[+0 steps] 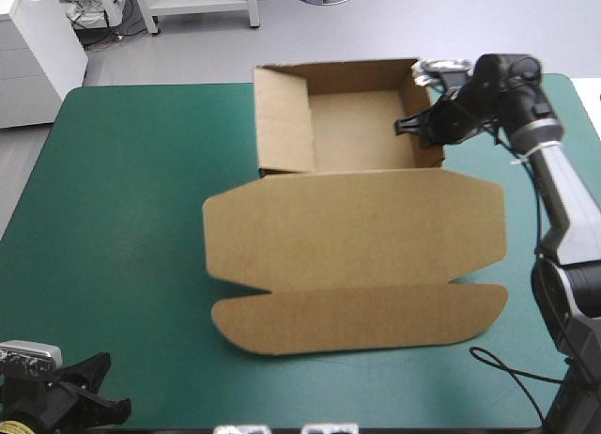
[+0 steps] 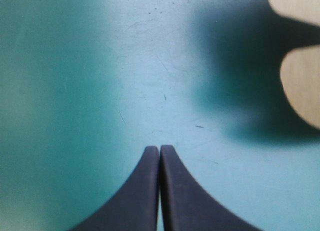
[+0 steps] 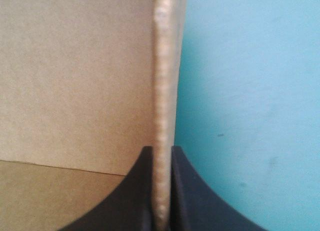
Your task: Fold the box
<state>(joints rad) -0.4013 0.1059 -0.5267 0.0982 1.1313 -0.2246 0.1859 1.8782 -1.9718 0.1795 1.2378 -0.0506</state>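
Observation:
The brown box [image 1: 352, 255] lies mid-table as an open tray at the far side with its lid flat toward the near edge. Its walls are raised around the tray floor [image 1: 362, 124]. My right gripper [image 1: 424, 129] is at the tray's right wall, shut on that wall's top edge [image 3: 163, 106], one finger inside the tray and one outside. My left gripper [image 1: 80, 387] rests low at the near left corner of the table, shut with nothing in it [image 2: 159, 151]; two rounded lid corners of the box [image 2: 302, 91] show ahead of it and to one side.
The teal-green cover [image 1: 122, 227] is bare to the left of the box. A white cabinet [image 1: 33, 49] stands beyond the far left corner. The right arm's cable loops on the table near the front right [image 1: 507, 373].

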